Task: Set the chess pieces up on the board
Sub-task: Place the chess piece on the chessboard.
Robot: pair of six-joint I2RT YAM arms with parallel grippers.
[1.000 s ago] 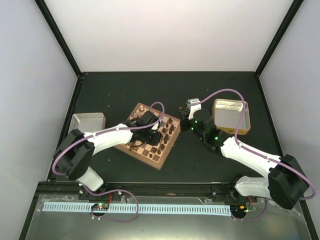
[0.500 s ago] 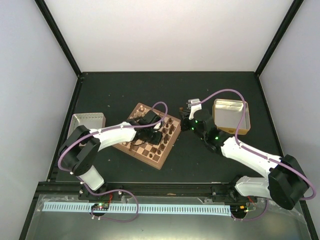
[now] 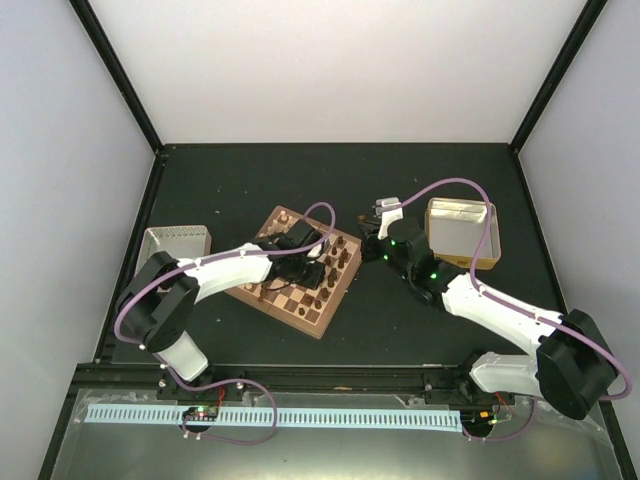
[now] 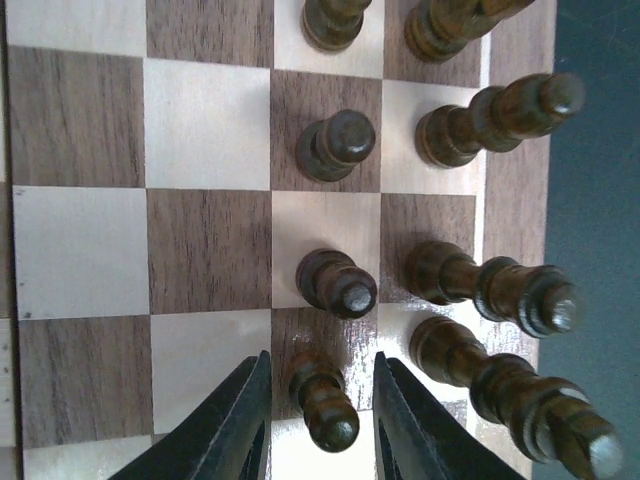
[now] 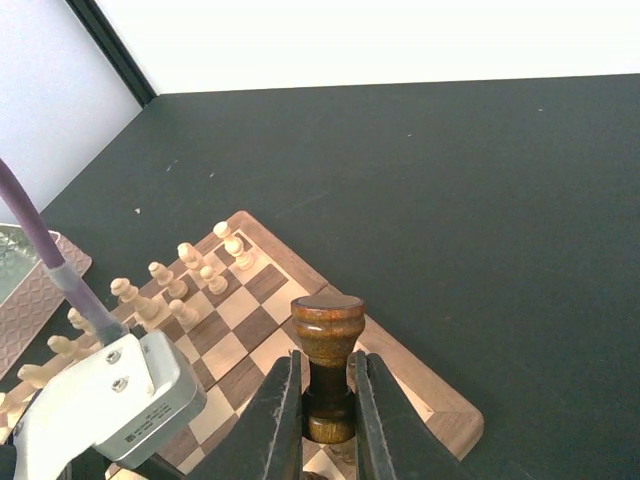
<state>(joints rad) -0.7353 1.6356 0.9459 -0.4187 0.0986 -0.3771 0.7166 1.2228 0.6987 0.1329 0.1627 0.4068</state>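
The board (image 3: 318, 326) lies tilted at the table's middle-left. Pale pieces (image 3: 284, 218) line its far-left side and dark pieces (image 3: 335, 268) its right side. My left gripper (image 3: 312, 268) hangs over the dark side. In the left wrist view it (image 4: 318, 425) is open, its fingers (image 4: 235, 420) on either side of a standing dark pawn (image 4: 325, 400) without touching it. My right gripper (image 3: 366, 247) is near the board's right corner. In the right wrist view it (image 5: 328, 378) is shut on a dark piece (image 5: 326, 322) with a flat round top, held above the board's border (image 5: 430, 405).
A metal tray (image 3: 175, 242) sits left of the board and a second tray (image 3: 460, 232) to its right, behind my right arm. More dark pawns (image 4: 338, 285) and taller dark pieces (image 4: 495, 290) stand close to the straddled pawn. Pale pieces (image 5: 190, 265) line the board's far side.
My left arm has shifted slightly towards the board's right side. My right arm holds nearly still with its piece.
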